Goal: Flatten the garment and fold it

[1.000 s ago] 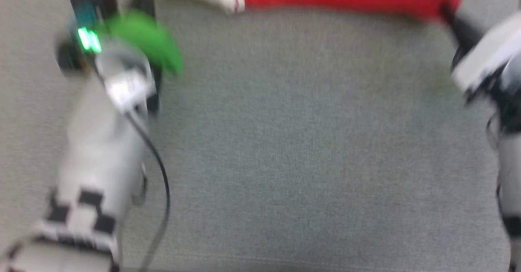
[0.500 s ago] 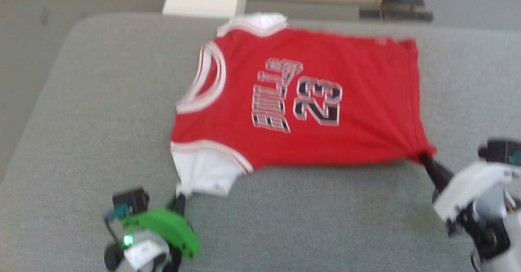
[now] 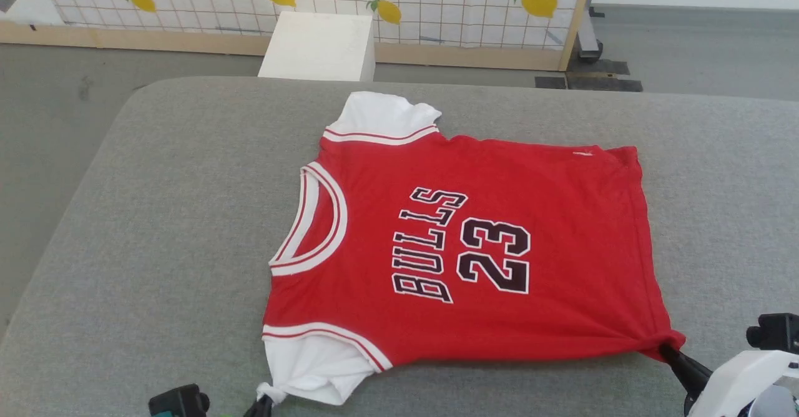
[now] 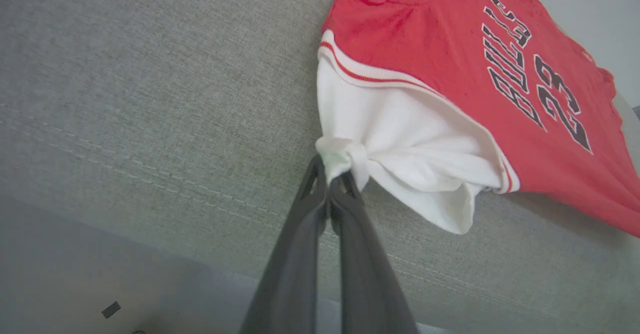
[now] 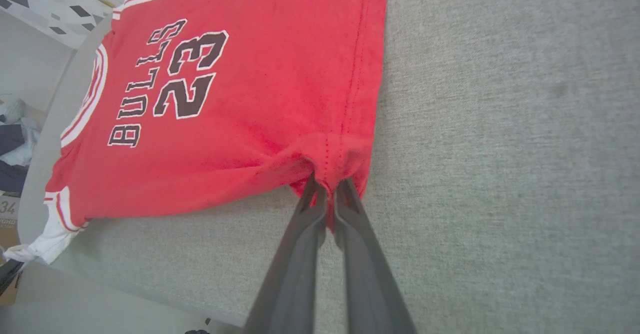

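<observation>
Left gripper is clamped tight on a bunched pinch of the near white sleeve, right at the cuff. Right gripper is clamped on the near hem corner, with red cloth puckered around the tips.

Both pinches sit on the garment's near edge, one at each end. My read: you hold those two points to keep that edge taut so the body lies flat. Wrinkles fan out from each pinch and the rest of the panel is smooth.

The garment lies chest-up on the grey fabric-covered table, a bit right of centre. The collar is toward the robot's left and the hem toward its right. The far sleeve is flat. The near sleeve is crumpled and, by the shadow under it, slightly lifted.

Judgement: flattening is mostly done and the fold hasn't started. The same two grips would suit carrying the near edge over to the far one. Watch the sleeve pinch, since it holds very little cloth and could slip.

Containers: the only candidates sit off the table.
- White block beyond the far edge: can't tell if it's hollow.
- Brown box at the left edge of the right wrist view: contents hidden.
- Heap of dark and pale cloth just above that box: can't tell if it's loose or in something.
</observation>
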Tool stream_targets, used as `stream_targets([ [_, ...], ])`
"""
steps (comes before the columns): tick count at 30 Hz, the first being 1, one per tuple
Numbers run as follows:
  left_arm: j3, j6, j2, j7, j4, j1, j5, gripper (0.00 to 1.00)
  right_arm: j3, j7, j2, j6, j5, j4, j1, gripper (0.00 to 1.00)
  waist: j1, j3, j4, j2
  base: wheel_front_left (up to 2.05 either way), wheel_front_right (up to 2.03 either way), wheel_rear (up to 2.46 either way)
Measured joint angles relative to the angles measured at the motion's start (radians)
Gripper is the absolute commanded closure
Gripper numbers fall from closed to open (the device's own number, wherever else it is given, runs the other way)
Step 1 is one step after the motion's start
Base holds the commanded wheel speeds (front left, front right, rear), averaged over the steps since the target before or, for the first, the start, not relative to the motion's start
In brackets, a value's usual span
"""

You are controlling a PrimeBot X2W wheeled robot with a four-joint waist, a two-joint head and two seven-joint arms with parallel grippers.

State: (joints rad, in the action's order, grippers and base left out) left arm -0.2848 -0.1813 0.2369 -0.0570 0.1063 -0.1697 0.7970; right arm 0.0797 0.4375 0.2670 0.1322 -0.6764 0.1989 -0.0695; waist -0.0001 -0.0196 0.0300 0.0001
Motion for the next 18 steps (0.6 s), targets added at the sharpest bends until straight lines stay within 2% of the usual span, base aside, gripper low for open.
stream_targets([
  [9,-0.012,-0.024,0.044,-0.031,-0.133,0.007,-0.032,1.00,0.021,0.065,-0.013,0.000,0.045,-0.081,0.007,1.00,0.0000,-0.010,-0.016,0.0000,0.00,0.00,0.00],
  [18,-0.039,-0.008,0.099,-0.127,-0.155,0.269,-0.092,1.00,0.003,0.207,0.035,0.000,0.080,-0.132,0.139,1.00,0.0000,-0.075,-0.024,0.0000,0.00,0.00,0.00],
])
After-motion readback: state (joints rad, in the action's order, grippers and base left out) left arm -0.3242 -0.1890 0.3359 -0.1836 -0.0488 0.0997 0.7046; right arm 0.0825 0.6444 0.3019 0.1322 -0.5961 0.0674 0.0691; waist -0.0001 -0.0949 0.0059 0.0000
